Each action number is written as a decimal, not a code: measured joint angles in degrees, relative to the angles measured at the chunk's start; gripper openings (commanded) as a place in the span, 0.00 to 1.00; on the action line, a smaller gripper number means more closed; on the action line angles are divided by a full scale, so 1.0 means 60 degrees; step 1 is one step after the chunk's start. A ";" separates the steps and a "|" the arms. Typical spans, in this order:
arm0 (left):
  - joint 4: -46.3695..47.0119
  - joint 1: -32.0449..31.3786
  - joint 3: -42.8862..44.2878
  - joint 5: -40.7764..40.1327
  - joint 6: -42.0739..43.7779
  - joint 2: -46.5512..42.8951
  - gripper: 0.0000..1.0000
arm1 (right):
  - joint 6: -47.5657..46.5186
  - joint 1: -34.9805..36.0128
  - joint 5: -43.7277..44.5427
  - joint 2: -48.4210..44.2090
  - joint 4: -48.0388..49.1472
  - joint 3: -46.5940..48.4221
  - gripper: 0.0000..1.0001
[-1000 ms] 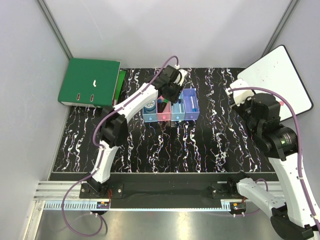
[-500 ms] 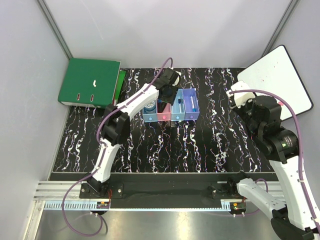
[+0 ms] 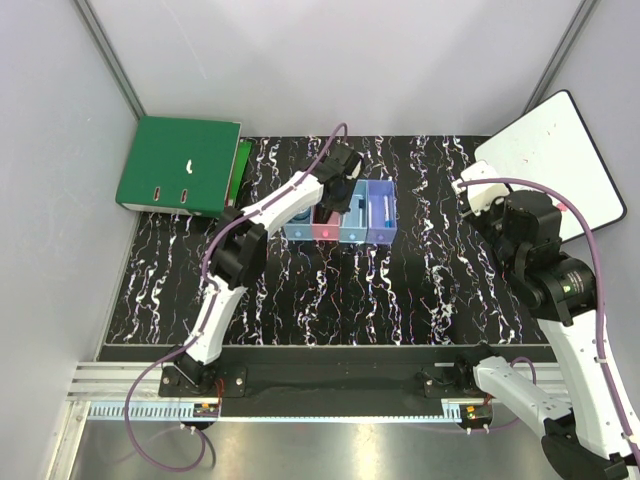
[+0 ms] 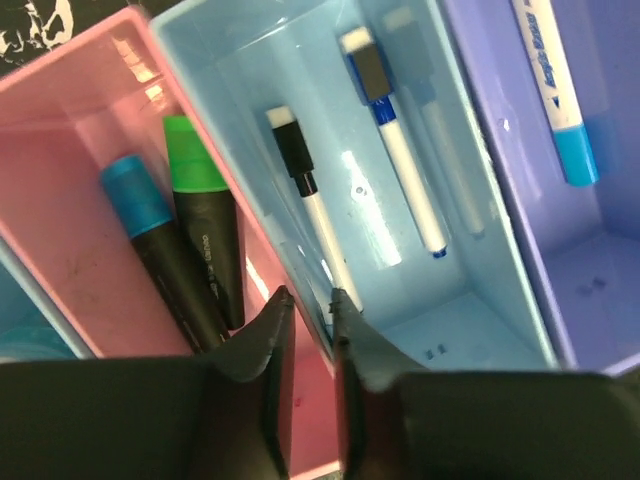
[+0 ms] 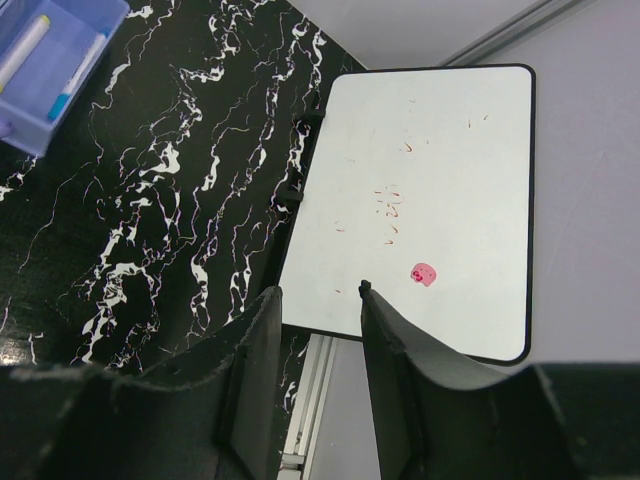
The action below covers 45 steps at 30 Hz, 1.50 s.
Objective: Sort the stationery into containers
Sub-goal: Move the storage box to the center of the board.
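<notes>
Our left gripper (image 4: 307, 318) hangs just above the row of small translucent plastic bins. Its fingers are drawn close with only a narrow gap between them, and they are closing on a bin wall. The wall between the pink bin (image 4: 60, 200) and the light blue bin (image 4: 460, 300) runs straight into that gap.

All the stationery we can see already lies inside the bins, just beyond the fingertips. To their left are the short black marker with the green cap (image 4: 208, 235) and the short black marker with the blue cap (image 4: 160, 255). Ahead and to the right lie two thin white pens (image 4: 400, 170), and farther right a white pen with a pale blue band (image 4: 552, 90) rests in the purple-blue bin (image 4: 585, 270). Every long axis runs along its bin, away from the hand.

We judge the coming move to be a grip on that wall. Our right gripper (image 5: 318, 292) stands open and empty, well apart, by the white board with a black rim (image 5: 430, 200).
</notes>
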 measured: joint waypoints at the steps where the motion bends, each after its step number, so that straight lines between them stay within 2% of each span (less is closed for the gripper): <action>1: -0.0011 -0.0004 0.0000 -0.0036 -0.0109 0.0000 0.06 | 0.0000 0.0000 -0.0004 0.0004 0.0000 0.0000 0.45; 3: 0.0000 -0.0004 0.0000 -0.0051 -0.0189 0.0000 0.00 | 0.0000 0.0000 -0.0004 0.0018 0.0000 0.0000 0.45; 19: 0.1013 0.0033 -0.1865 -0.0073 -0.0499 -0.1045 0.00 | 0.0000 0.0000 -0.0069 0.0069 0.0007 0.0000 0.45; 28: 0.0954 -0.0149 -0.3126 -0.0040 -0.1869 -0.1909 0.00 | 0.0000 0.0000 -0.0080 0.0069 -0.0011 0.0000 0.45; 45: 0.1129 -0.0729 -0.4040 0.0933 -0.4860 -0.2455 0.00 | 0.0011 0.0000 -0.0076 0.0062 -0.0219 -0.0171 0.44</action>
